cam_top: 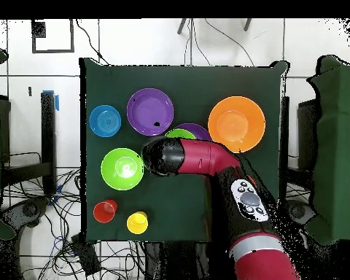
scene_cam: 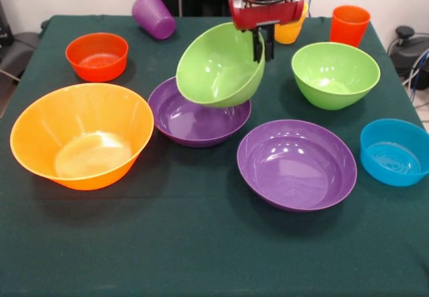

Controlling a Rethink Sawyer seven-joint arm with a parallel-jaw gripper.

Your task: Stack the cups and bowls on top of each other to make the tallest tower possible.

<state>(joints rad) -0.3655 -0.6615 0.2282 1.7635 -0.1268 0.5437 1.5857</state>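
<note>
Gripper point(scene_cam: 263, 45) clamped on the rim of one green bowl point(scene_cam: 220, 66), dark fingers pinching the rim's upper right edge. Bowl is lifted and tilted, opening facing the camera and upward, hanging over the back purple bowl point(scene_cam: 198, 119); its lower edge overlaps that bowl's rim in the front view, contact cannot be told.

Front view, positions by clock face from table centre:
- Large yellow-orange bowl point(scene_cam: 82, 136) at 9 o'clock, upright, empty.
- Small red-orange bowl point(scene_cam: 97, 56) at 10 o'clock, upright.
- Ribbed purple cup point(scene_cam: 153, 16) at 11 o'clock, lying on its side near the table's back edge.
- Yellow-orange cup point(scene_cam: 291, 30) at 1 o'clock, mostly hidden behind the red gripper body.
- Orange-red cup point(scene_cam: 349, 25) further toward 2 o'clock, upright.
- Second green bowl point(scene_cam: 335, 74) at 2 o'clock, upright on the cloth, apart from the others.
- Second purple bowl point(scene_cam: 296, 164) at 4 o'clock, upright, just beside the back purple one but not touching.
- Small blue bowl point(scene_cam: 395, 151) at 3 o'clock, near the table edge.

Overhead view: arm point(cam_top: 207, 160) covers most of the held green bowl and the purple bowl beneath; only slivers show at its upper edge. Green tablecloth point(scene_cam: 201, 250) bare along the front edge. No bowl is nested in another.
</note>
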